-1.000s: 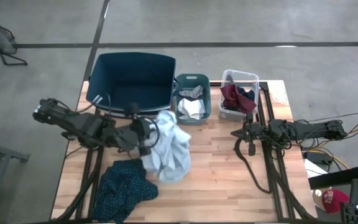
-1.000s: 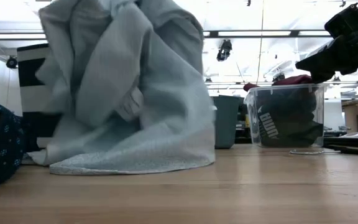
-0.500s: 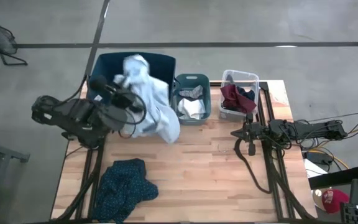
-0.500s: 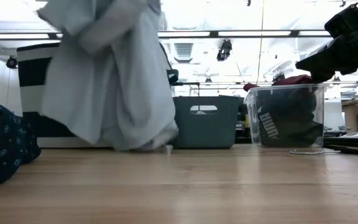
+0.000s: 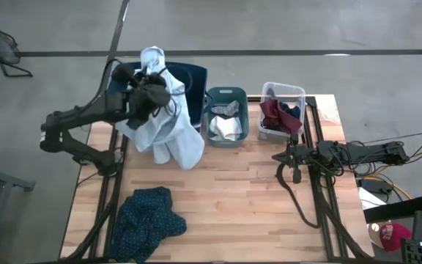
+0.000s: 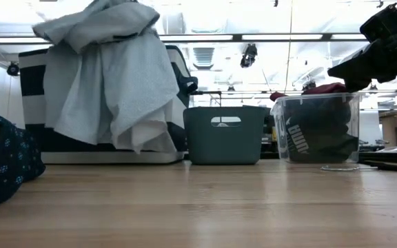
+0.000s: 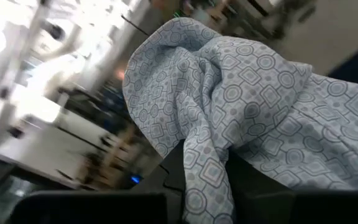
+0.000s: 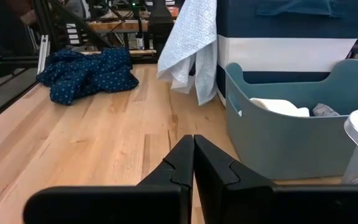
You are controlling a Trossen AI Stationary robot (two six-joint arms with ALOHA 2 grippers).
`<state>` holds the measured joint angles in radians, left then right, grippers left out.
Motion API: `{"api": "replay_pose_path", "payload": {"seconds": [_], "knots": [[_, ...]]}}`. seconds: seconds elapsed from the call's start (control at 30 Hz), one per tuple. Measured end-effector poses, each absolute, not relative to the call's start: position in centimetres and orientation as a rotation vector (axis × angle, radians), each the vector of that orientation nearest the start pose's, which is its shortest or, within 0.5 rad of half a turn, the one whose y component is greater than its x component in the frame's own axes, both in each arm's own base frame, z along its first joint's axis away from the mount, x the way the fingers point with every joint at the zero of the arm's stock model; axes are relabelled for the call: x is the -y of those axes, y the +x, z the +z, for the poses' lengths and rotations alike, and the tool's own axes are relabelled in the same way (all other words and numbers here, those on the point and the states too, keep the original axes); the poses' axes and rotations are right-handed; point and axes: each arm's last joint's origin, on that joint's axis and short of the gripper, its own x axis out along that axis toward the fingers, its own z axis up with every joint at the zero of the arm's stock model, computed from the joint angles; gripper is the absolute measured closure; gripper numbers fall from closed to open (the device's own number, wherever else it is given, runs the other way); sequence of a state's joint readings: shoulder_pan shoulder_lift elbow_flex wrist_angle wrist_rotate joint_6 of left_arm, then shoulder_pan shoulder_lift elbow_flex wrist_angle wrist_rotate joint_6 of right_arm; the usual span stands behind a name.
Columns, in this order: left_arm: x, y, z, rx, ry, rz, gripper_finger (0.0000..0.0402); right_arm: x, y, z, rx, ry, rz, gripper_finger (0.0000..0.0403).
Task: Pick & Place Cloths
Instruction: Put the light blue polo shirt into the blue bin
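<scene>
The pale blue-grey cloth (image 5: 168, 128) (image 6: 109, 83) hangs from my left gripper (image 5: 149, 94) (image 7: 207, 198), which is shut on it above the near rim of the big blue bin (image 5: 195, 82). Part of the cloth bunches up behind the gripper, which shows on top of the cloth from above. The dark teal patterned cloth (image 5: 148, 223) (image 6: 2, 164) (image 8: 86, 73) lies crumpled at the table's near left. My right gripper (image 5: 278, 156) (image 8: 193, 157) is shut on nothing and hovers over the table's right side, pointing left. My left gripper pinches a bunched fold of the pale cloth (image 7: 211, 163), several layers thick, between its two fingers. One end of the cloth (image 5: 152, 59) is bunched up behind the gripper. The rest hangs slack below, with its lower end (image 6: 150, 143) clear of the table in front of the blue bin.
A teal bin (image 5: 227, 116) with white and grey cloths stands right of the blue bin. A clear bin (image 5: 281, 110) (image 6: 317, 131) with maroon and dark navy cloths stands farther right. Bare wood (image 5: 247, 198) fills the table's near middle and right.
My left gripper has risen and swung toward the table's far left, to the blue bin, still shut on the pale cloth. The cloth, whose lower part lay spread on the table, has been lifted clear and now hangs by the bin's near wall.
</scene>
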<state>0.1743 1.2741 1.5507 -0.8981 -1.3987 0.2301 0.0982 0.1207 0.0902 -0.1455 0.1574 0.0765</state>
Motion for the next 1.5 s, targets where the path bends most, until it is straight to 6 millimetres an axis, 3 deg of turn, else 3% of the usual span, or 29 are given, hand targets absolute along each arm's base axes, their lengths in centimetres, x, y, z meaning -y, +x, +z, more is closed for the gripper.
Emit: {"api": "replay_pose_path", "payload": {"seconds": [0.23, 0.37, 0.53, 0.8, 0.97, 1.13, 1.33, 1.5], "knots": [[-11.0, 21.2, 39.3, -0.802, 0.295, 1.317, 0.0351, -0.5, 9.9, 17.1, -0.172, 0.054, -0.066, 0.0394], [-12.2, 20.8, 38.2, -0.806, 0.164, 1.260, 0.0329, -0.5, 9.9, 17.1, -0.172, 0.055, -0.066, 0.0394], [-12.0, 20.3, 39.4, -0.745, 0.133, 1.275, 0.0271, -0.5, 9.9, 17.1, -0.172, 0.055, -0.066, 0.0394], [-9.6, 18.8, 43.1, -0.570, 0.070, 1.229, 0.0158, -0.5, 9.9, 17.1, -0.172, 0.054, -0.066, 0.0394], [-6.9, 18.3, 43.8, -0.552, 0.050, 0.995, 0.0118, -0.5, 9.9, 17.1, -0.172, 0.054, -0.066, 0.0394], [-3.0, 19.2, 42.1, -0.619, 0.136, 0.786, 0.0114, -0.5, 9.9, 17.1, -0.172, 0.054, -0.066, 0.0394], [3.5, 21.1, 37.3, -0.671, 0.371, 0.697, 0.0117, -0.5, 9.9, 17.1, -0.172, 0.054, -0.066, 0.0394], [9.4, 21.1, 32.0, -0.674, 0.744, 0.649, 0.0118, -0.5, 9.9, 17.1, -0.172, 0.054, -0.066, 0.0394]]}}
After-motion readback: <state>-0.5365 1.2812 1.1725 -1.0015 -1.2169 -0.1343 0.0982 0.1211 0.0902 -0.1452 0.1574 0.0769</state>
